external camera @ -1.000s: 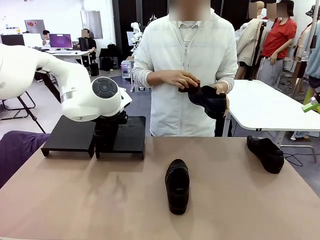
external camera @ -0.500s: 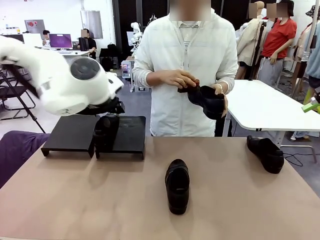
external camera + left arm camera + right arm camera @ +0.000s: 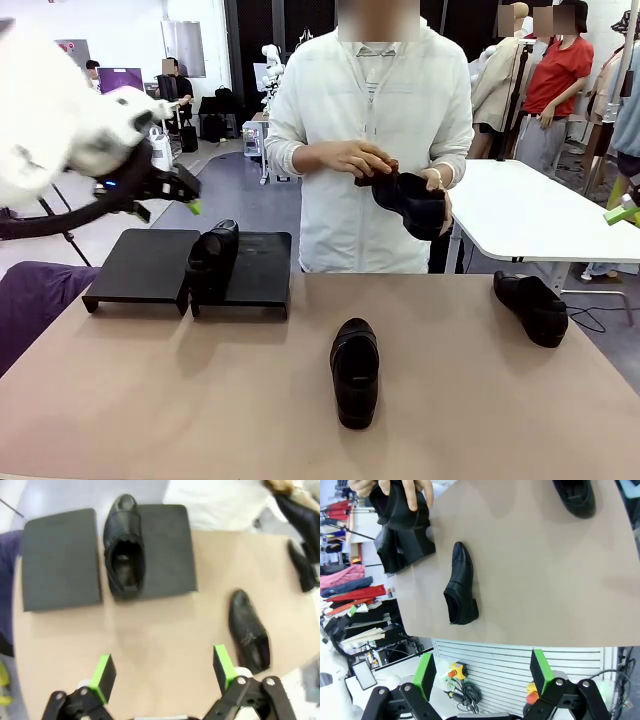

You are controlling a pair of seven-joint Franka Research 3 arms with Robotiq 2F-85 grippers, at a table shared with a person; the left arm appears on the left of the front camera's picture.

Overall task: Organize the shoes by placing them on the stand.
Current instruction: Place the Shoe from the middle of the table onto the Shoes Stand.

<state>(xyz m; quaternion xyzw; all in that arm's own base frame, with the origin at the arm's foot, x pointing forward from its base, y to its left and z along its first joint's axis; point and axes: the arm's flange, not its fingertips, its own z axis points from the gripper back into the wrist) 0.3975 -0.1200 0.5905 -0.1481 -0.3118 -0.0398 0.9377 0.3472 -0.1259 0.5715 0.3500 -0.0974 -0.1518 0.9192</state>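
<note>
Left gripper hung open and empty above the stand, at 10 o'clock on the table. Below it one shoe sat on the stand, toe to 12, by the seam between its halves, likely leaving room for a mate. Right gripper was open and empty. Second shoe lay at centre, third shoe at 3 o'clock. Fourth shoe was in the person's hands, probably for hand-over.
</note>
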